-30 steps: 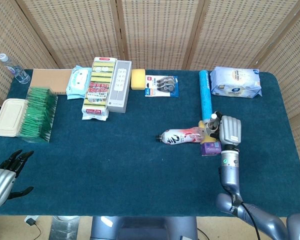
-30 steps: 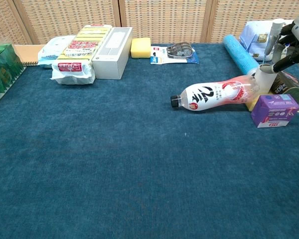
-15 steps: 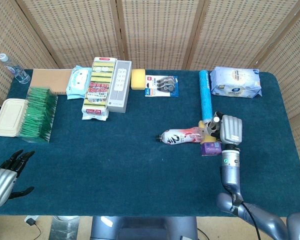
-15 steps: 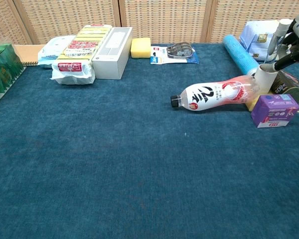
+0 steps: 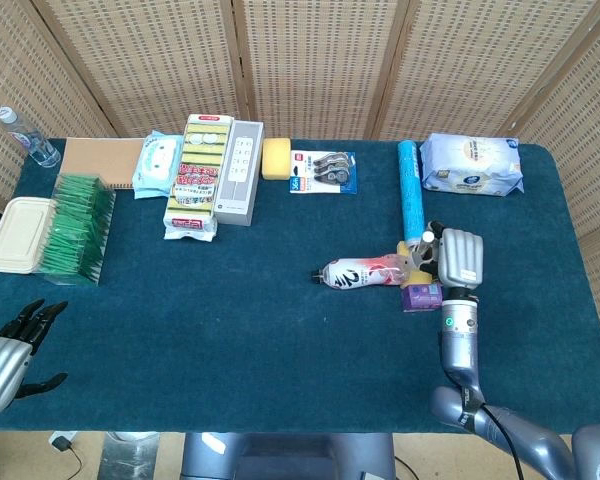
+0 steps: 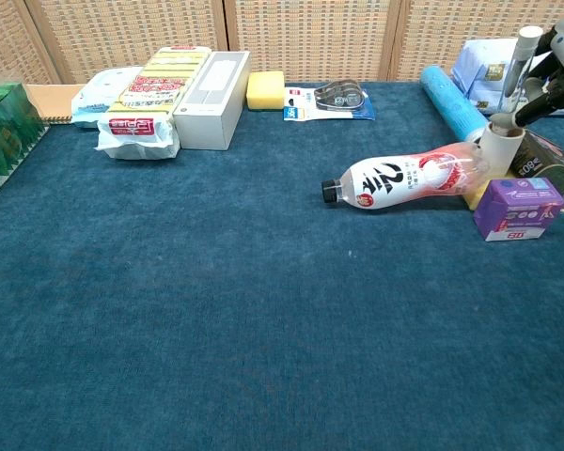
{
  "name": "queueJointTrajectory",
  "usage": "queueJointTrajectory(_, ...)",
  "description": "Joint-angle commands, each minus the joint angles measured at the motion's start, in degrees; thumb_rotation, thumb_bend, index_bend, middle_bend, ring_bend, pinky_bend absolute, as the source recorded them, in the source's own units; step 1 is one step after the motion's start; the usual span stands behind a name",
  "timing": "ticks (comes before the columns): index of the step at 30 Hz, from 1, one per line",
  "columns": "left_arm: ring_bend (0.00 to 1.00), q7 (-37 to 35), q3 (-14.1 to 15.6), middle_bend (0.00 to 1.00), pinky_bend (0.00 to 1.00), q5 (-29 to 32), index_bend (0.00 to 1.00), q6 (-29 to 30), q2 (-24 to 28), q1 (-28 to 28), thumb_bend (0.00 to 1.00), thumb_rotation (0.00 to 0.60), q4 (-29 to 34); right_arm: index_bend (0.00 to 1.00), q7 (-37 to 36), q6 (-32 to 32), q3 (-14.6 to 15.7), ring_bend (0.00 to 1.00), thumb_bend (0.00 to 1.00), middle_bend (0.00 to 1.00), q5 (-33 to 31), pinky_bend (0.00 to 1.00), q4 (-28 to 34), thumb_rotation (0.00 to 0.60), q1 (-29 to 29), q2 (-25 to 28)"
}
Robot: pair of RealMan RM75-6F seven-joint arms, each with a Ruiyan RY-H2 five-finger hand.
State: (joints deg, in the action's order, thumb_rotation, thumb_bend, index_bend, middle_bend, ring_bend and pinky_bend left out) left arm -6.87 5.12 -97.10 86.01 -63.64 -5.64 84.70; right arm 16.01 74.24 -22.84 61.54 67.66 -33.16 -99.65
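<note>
White bottle [image 6: 499, 143] stands near the tabletop's right edge, touching the lying drink bottle [image 6: 404, 178]. The right robot hand [image 6: 556, 66] is at its top; we cannot tell whether it grips. We would close firmly and lift straight, sparing the purple box [image 6: 518, 208].

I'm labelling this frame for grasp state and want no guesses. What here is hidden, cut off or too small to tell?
- Right hand, chest view: cut by the right edge; its hold on the slim white bottle is unclear.
- Head view: right hand covers what lies under it.
- Purple box: print too small.
- Left hand, head view: cut by the left edge.
</note>
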Motion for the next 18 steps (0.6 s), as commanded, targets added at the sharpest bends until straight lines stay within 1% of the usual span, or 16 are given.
queueJointTrajectory(1,0.08,-0.11,0.02,0.16,0.28,-0.01,0.00,0.02,0.04,0.01,0.11,0.600,-0.03,0.65,0.33,0.41,-0.06,0.90,0.29,0.83,0.17,0.84,0.57,0.600,0.03,0.24)
queueJointTrajectory(7,0.08,-0.41,0.09,0.16,0.28,-0.18,0.00,0.22,0.14,0.07,0.11,0.600,-0.12,0.68,1.67,1.35,-0.10,0.93,0.31,0.86,0.30,0.86,2.73,0.600,0.33,1.28)
queueJointTrajectory(18,0.08,-0.71,0.27,0.16,0.28,-0.49,0.00,0.48,0.29,0.16,0.11,0.600,-0.16,0.71,3.64,2.75,-0.38,0.96,0.32,0.89,0.18,0.87,7.60,0.600,1.11,3.81)
